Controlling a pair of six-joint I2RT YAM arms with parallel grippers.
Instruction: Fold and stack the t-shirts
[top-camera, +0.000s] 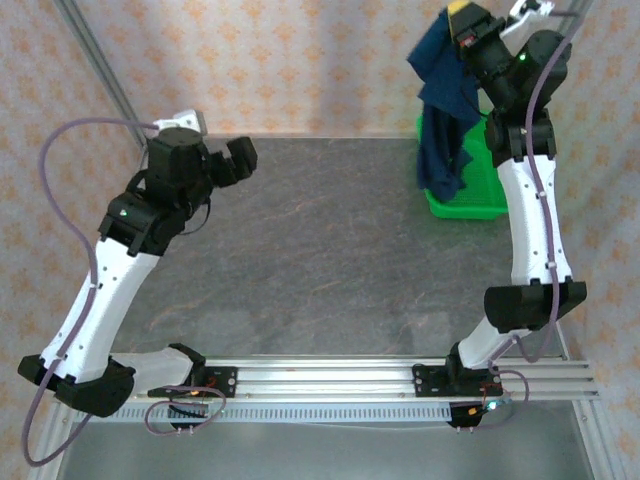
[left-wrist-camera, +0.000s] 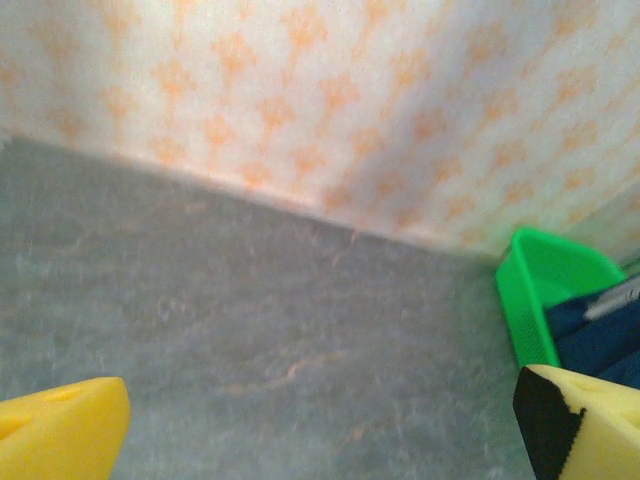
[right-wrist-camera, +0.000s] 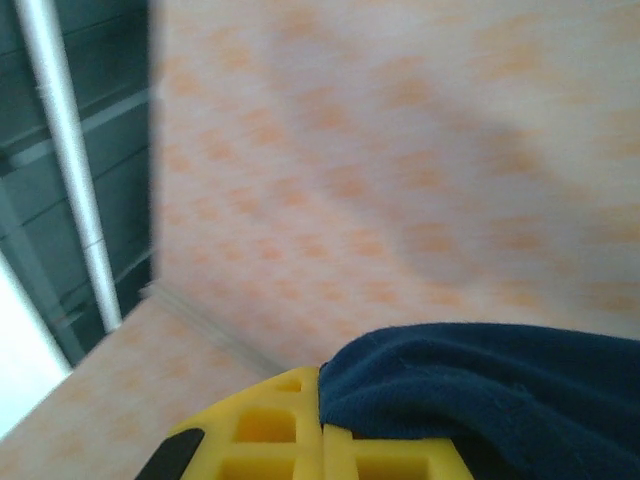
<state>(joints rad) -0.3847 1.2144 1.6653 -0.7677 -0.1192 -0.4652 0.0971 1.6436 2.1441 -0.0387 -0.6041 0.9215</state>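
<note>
So here's where I'm at. My right gripper (top-camera: 466, 22) is way up high at the far right corner, jaws pinched fully together on a bunch of the shirt (top-camera: 445, 100). The shirt is navy and hangs from the fingers in a long crumpled drape. Its bottom end dips down into the green basket (top-camera: 470, 200), which sits at the far right of the table (top-camera: 330, 250). Can't tell if the low end is touching the basket floor or just dangling in it.

On the right wrist cam the yellow fingers (right-wrist-camera: 270, 440) are pressed flat against each other, and the shirt (right-wrist-camera: 490, 390) bulges out just beside them. The patterned wall (right-wrist-camera: 400, 200) is behind, a bit blurry.

My left gripper (top-camera: 238, 160) hovers over the far left part of the table with its jaws spread as wide as they go, nothing in them. Its wrist cam looks across the grey top with the yellow fingertips (left-wrist-camera: 60, 430) at both lower corners. It also catches the basket (left-wrist-camera: 545, 290) at the right edge, with the shirt (left-wrist-camera: 590, 335) in it.
</note>
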